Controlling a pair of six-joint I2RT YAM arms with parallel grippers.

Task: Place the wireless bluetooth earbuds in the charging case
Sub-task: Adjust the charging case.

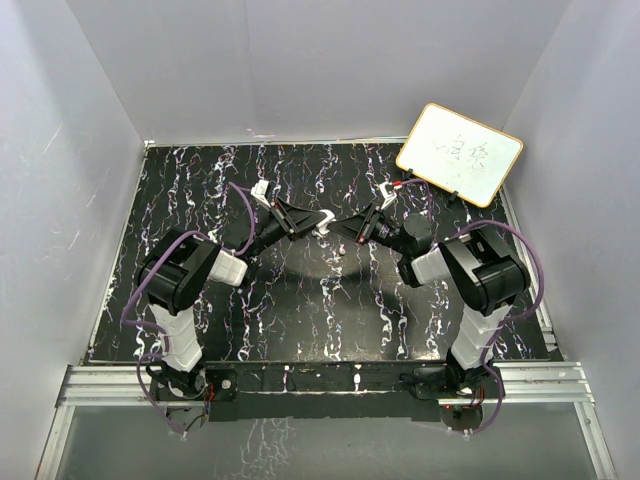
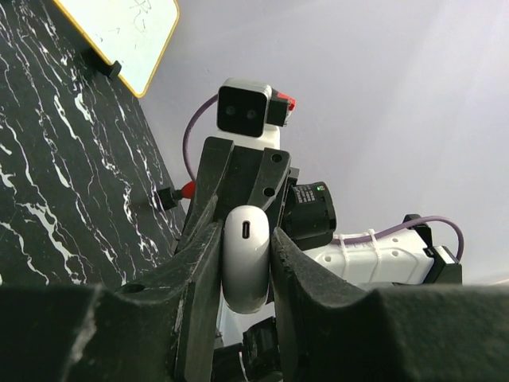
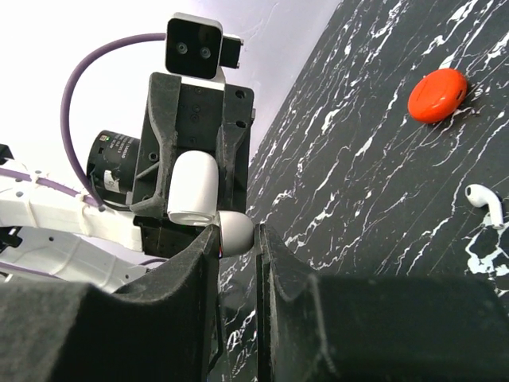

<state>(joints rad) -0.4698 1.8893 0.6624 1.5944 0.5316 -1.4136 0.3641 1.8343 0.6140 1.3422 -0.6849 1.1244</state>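
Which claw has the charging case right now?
Both claws: the white case, charging port showing, is clamped in the left one. The right claw pinches the other end of the same case.

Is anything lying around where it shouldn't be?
Yes. One small white earbud lies loose on the black marbled table, apart from the red round puck. It looks left out, because the white rounded charging case is up in the air, pinched by the left end effector and right end effector.
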